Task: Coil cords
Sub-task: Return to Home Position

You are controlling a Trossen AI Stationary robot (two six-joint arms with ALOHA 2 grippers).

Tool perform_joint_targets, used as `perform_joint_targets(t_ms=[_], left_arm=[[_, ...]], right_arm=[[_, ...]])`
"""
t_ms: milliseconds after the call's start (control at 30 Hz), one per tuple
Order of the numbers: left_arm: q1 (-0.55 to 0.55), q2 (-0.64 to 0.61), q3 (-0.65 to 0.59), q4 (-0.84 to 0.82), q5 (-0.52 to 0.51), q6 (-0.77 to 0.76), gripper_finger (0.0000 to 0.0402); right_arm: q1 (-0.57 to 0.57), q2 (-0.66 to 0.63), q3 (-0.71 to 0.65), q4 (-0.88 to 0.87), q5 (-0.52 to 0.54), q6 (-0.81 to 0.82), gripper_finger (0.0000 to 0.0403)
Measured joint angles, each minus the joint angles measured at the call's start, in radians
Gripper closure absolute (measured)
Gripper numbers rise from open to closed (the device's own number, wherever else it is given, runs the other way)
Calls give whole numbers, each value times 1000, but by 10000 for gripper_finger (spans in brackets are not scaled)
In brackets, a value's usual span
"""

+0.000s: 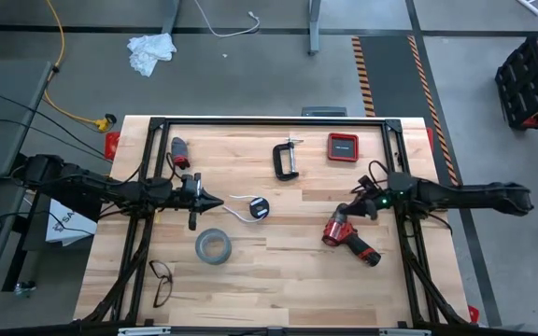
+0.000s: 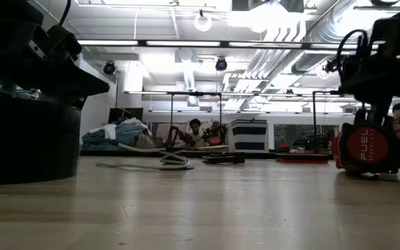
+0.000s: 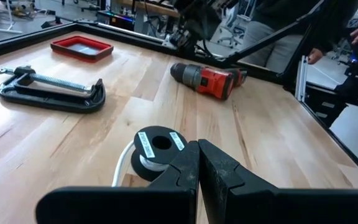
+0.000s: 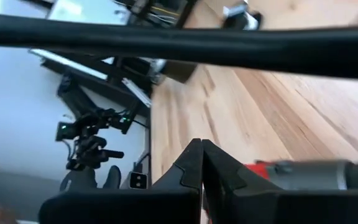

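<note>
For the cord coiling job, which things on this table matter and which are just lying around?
Job: white cable on its black spool; left gripper, jaws shut, beside it; right gripper, jaws shut, at the table's right.
Lying about: red drill, grey tape roll, C-clamp, red tray, glasses.

A workshop: wooden bench (image 1: 278, 280), C-clamp (image 1: 288, 160), red drill (image 1: 348, 238), exposed ceiling ducts (image 2: 283, 42).
</note>
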Motion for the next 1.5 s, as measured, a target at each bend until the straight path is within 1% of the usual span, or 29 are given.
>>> perform_joint_targets(t_ms=[300, 400, 500, 567, 667, 733, 800, 967, 1067, 1367, 1500], left_arm=[[0, 0, 0, -9, 0, 0, 401], [0, 0, 0, -9, 0, 0, 401], [0, 0, 0, -9, 0, 0, 401], [0, 0, 0, -10, 0, 0, 400], [0, 0, 0, -9, 0, 0, 400], [0, 0, 0, -8, 0, 0, 400], [0, 0, 0, -9, 0, 0, 400], [0, 0, 0, -24, 0, 0, 400], [0, 0, 0, -29, 0, 0, 400], [0, 0, 0, -30, 0, 0, 401], [0, 0, 0, -31, 0, 0, 401]], right_arm=[[-5, -242, 0, -40, 5, -123, 402], [-19, -319, 0, -40, 9, -279, 402], [-36, -389, 0, -40, 9, -479, 402], [-43, -402, 0, -31, 4, -617, 402], [-34, -402, 0, -63, 9, -817, 402], [-3, -402, 0, -65, 40, -906, 402], [44, -402, 0, -74, 111, -955, 402], [184, -402, -1, -100, 318, -1015, 402], [242, -402, -1, -103, 400, -1022, 402], [255, -402, -1, -100, 400, -899, 402], [246, -397, -1, -100, 400, -887, 402]])
